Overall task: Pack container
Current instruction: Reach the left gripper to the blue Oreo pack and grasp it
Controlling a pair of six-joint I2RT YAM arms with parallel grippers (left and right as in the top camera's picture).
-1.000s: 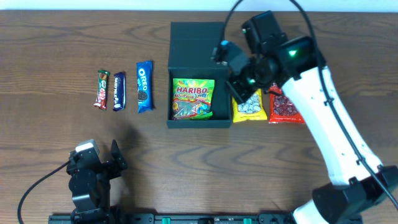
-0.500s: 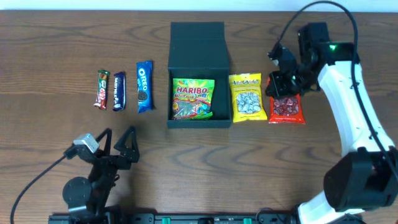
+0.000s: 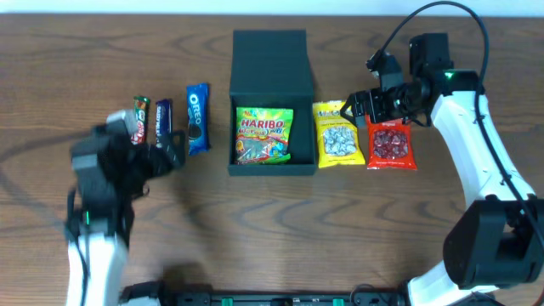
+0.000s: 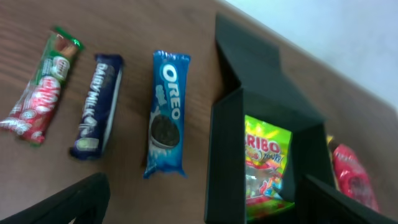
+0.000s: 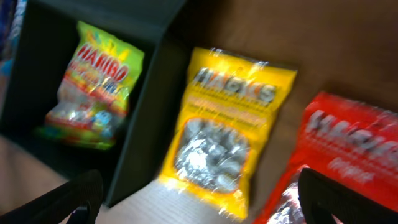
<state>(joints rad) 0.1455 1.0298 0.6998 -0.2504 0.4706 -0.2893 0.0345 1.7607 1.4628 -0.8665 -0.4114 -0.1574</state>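
Found the right gripper hanging over the far ends of the yellow packet and the red packet, spread wide and holding nothing, with its fingers showing only as dark blurs at the bottom corners of the wrist view. Caught the left gripper, smeared by blur in the overhead view, above the near ends of the bars at the left, likewise parted and empty, its fingers far apart at the foot of its own wrist view. Located the container on the wooden table, in the middle and toward the far edge, with the lid flap thrown back on the far side and the mouth open upward. Made out a Haribo bag lying inside, against the near wall. Counted three things in a row left of the container, long sides running near to far: a green-and-red bar farthest left, a Dairy Milk bar just beside it, then an Oreo packet nearest the box but apart from it. Placed the yellow packet hard by the container's right wall; could not tell whether touching. Set the red packet just right of the yellow one, edges close.
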